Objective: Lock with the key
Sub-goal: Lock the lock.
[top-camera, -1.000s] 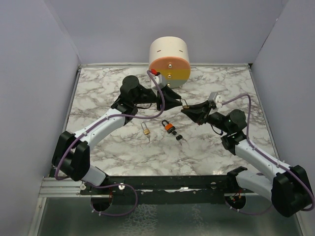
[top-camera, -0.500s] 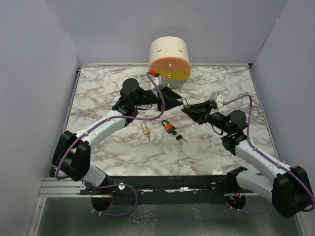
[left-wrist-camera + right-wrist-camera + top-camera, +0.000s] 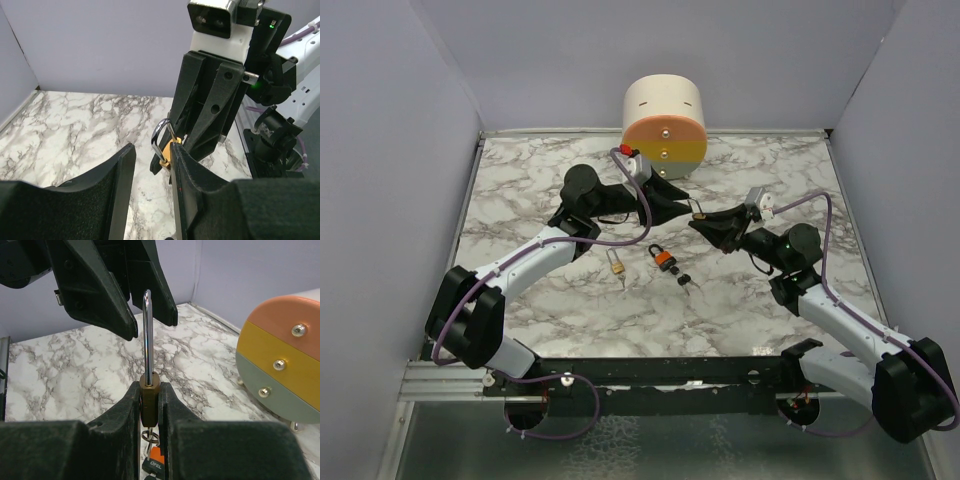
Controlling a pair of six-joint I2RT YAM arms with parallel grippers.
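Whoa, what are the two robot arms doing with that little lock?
The right fingers pinch a small brass lock up in the air, its silver loop pointing towards the left fingers. Those are open and close to the loop, not gripping it. The key sticks out of the bottom of the held lock; on the table are an orange lock and a second brass lock.
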